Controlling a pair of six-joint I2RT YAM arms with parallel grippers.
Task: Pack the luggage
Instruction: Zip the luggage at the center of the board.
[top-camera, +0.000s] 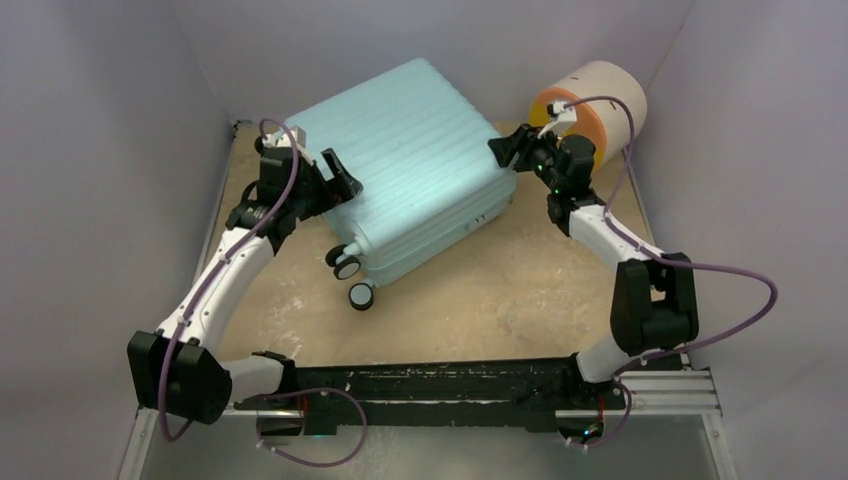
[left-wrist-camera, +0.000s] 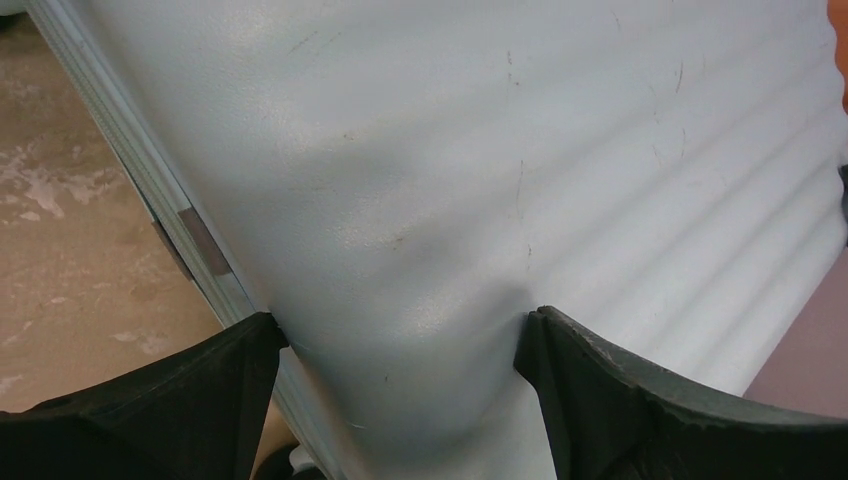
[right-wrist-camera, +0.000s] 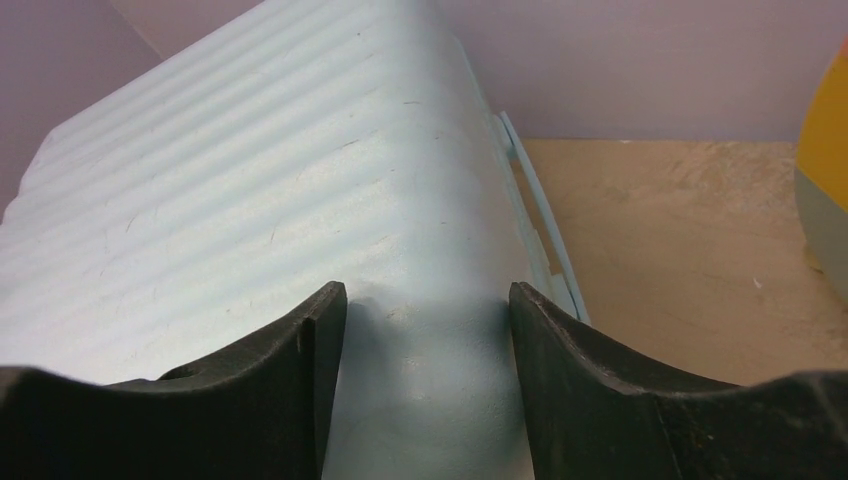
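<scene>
The luggage (top-camera: 420, 150) lies closed and flat on the desk (top-camera: 520, 290), toward the back and a little left of the middle, with its ribbed shell upward. Only the top view shows the whole of it. That view also shows the black-and-white wheels (top-camera: 352, 280) on its near side and the round drawer unit (top-camera: 600, 100) just beside its far right corner.

The left pincer (top-camera: 343, 178) is at the left corner of the luggage and the right pincer (top-camera: 505, 150) at the right corner.

The left wrist view shows the left fingers (left-wrist-camera: 620, 400) spread wide, with the rounded corner filling the gap between them. It also shows fine scratches on the shell and a small grey tab (left-wrist-camera: 205, 245) on the side seam.

The right wrist view shows the other pincer spread less wide over its corner. Beside it a pale strip (right-wrist-camera: 535, 200) runs along the side of the luggage, and a yellow front of the drawer unit is at the right edge. Whether the fingers press on the shell, I cannot tell.
</scene>
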